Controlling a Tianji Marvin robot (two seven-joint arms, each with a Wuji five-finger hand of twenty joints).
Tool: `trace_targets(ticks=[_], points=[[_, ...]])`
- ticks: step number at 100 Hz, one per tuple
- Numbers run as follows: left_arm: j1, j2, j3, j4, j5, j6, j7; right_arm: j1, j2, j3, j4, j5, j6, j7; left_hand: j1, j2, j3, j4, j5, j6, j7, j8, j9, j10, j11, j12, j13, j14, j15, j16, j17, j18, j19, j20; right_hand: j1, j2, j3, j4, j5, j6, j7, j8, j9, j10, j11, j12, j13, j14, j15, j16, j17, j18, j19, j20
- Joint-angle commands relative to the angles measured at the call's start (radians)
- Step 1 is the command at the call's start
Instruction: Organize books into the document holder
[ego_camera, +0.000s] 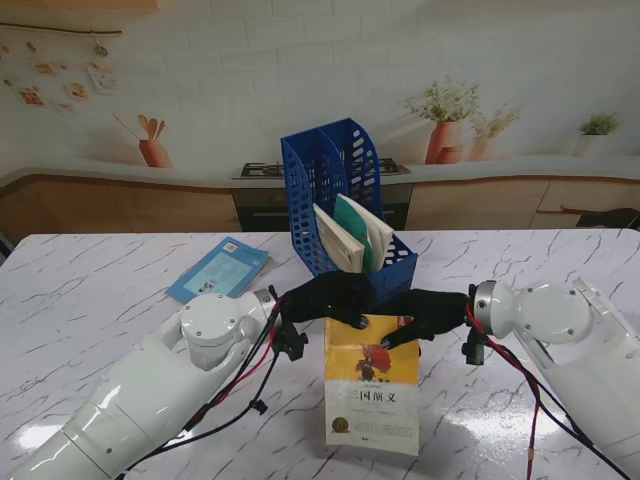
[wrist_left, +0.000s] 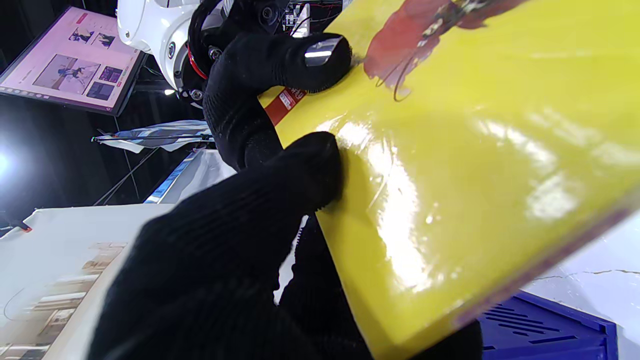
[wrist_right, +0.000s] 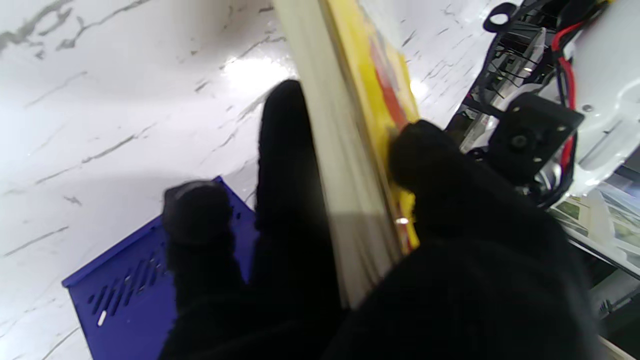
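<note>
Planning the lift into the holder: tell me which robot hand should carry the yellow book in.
Either could: both pinch the glossy yellow paperback book at its far edge. I lean right: the right robot hand sits beside the blue perforated plastic document holder, while the left robot hand is in front of it.

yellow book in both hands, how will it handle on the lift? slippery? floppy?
Probably slick: the yellow book has a glossy cover throwing glare in the left wrist view. Likely fairly stiff, since the right wrist view shows a thick page block. Both the left hand and right hand pinch its far edge only, so the near end may sag.
</note>
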Motion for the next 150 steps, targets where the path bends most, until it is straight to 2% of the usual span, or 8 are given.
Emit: trace_targets(ticks=[1, 13, 37, 63, 80, 102, 126, 150], points=[[-0.013, -0.014, 0.003, 0.005, -0.011, -0.025, -0.006, -0.011, -0.008, -0.008, -0.007, 0.017, -0.02, 0.004, 0.081, 0.032, 0.125, 0.005, 0.011, -0.056, 0.004, 0.014, 0.013, -0.132, -0.014, 0.016, 0.04, -0.008, 0.0, 0.019, 0.029, -0.051, 0.057, 0.024, 0.1, 0.129, 0.16, 0.011, 0.025, -0.206, 0.017, 0.074, -0.02, -0.04, 0.114, 0.05, 0.082, -0.119, 0.158, 0.068, 0.062, -0.181, 0.106, 0.029], [-0.015, -0.017, 0.004, 0.005, -0.013, -0.026, -0.002, -0.024, -0.01, 0.001, -0.011, 0.024, -0.042, -0.008, 0.081, 0.033, 0.122, 0.004, 0.011, -0.056, 0.003, 0.015, 0.01, -0.131, -0.017, 0.015, 0.037, -0.005, -0.003, 0.018, 0.026, -0.052, 0.055, 0.024, 0.119, 0.186, 0.152, 0.006, 0.042, -0.239, 0.002, 0.275, -0.059, -0.062, 0.266, 0.171, 0.141, -0.263, 0.397, 0.152, 0.219, -0.263, 0.227, 0.034], [-0.01, -0.016, -0.001, -0.007, -0.008, -0.051, 0.016, -0.095, -0.026, 0.046, -0.037, 0.007, -0.074, -0.104, 0.083, 0.041, 0.105, 0.003, 0.011, -0.051, -0.005, 0.012, 0.003, -0.121, -0.038, -0.023, 0.023, 0.013, -0.014, 0.005, 0.002, -0.051, 0.065, 0.041, 0.128, 0.214, 0.152, -0.015, 0.074, -0.264, 0.035, 0.348, -0.016, -0.106, 0.316, 0.249, 0.182, -0.389, 0.55, 0.238, 0.355, -0.29, 0.274, 0.057], [0.018, -0.005, -0.031, -0.047, 0.014, -0.074, 0.033, -0.172, -0.04, 0.105, -0.096, -0.024, -0.094, -0.187, 0.084, 0.072, -0.095, 0.02, -0.009, 0.012, -0.128, -0.256, -0.015, -0.049, -0.176, -0.123, -0.1, 0.04, 0.088, -0.197, -0.088, -0.076, 0.023, 0.2, 0.119, 0.224, 0.161, -0.016, 0.084, -0.295, 0.064, 0.371, -0.011, -0.128, 0.332, 0.282, 0.182, -0.402, 0.582, 0.26, 0.375, -0.299, 0.279, 0.065], [0.057, 0.004, -0.079, -0.104, 0.035, -0.072, 0.062, -0.207, -0.044, 0.14, -0.133, -0.039, -0.088, -0.212, -0.018, 0.095, -0.169, 0.002, 0.002, 0.056, -0.295, -0.406, -0.151, -0.019, -0.073, -0.264, -0.255, 0.042, 0.123, -0.412, -0.265, 0.007, -0.039, 0.292, 0.119, 0.226, 0.161, -0.015, 0.08, -0.294, 0.069, 0.374, -0.012, -0.129, 0.334, 0.293, 0.183, -0.402, 0.585, 0.262, 0.376, -0.299, 0.279, 0.067], [0.117, 0.024, -0.15, -0.189, 0.128, -0.025, 0.1, -0.248, -0.051, 0.18, -0.188, -0.072, -0.097, -0.256, -0.112, 0.156, -0.265, 0.002, 0.009, 0.07, -0.441, -0.433, -0.227, -0.016, -0.039, -0.432, -0.341, 0.06, 0.053, -0.467, -0.445, 0.084, -0.11, 0.342, 0.122, 0.23, 0.154, -0.018, 0.064, -0.288, 0.073, 0.37, -0.019, -0.13, 0.333, 0.302, 0.182, -0.409, 0.588, 0.265, 0.391, -0.297, 0.278, 0.067], [0.178, 0.031, -0.228, -0.245, 0.19, 0.021, 0.143, -0.263, -0.053, 0.225, -0.236, -0.103, -0.087, -0.27, -0.212, 0.237, -0.33, 0.03, 0.002, 0.054, -0.554, -0.428, -0.272, -0.035, -0.092, -0.46, -0.435, 0.066, -0.059, -0.538, -0.637, 0.122, -0.227, 0.326, 0.13, 0.236, 0.135, -0.018, 0.051, -0.285, 0.074, 0.364, -0.027, -0.13, 0.33, 0.308, 0.182, -0.416, 0.579, 0.264, 0.406, -0.298, 0.261, 0.062], [0.237, 0.041, -0.309, -0.296, 0.286, 0.079, 0.176, -0.289, -0.063, 0.295, -0.321, -0.156, -0.028, -0.308, -0.226, 0.255, -0.357, 0.046, -0.007, 0.046, -0.593, -0.426, -0.29, -0.041, -0.12, -0.47, -0.461, 0.061, -0.122, -0.58, -0.683, 0.12, -0.303, 0.28, 0.129, 0.227, 0.129, -0.019, 0.045, -0.28, 0.07, 0.347, -0.015, -0.131, 0.333, 0.306, 0.183, -0.427, 0.587, 0.276, 0.467, -0.295, 0.252, 0.049]])
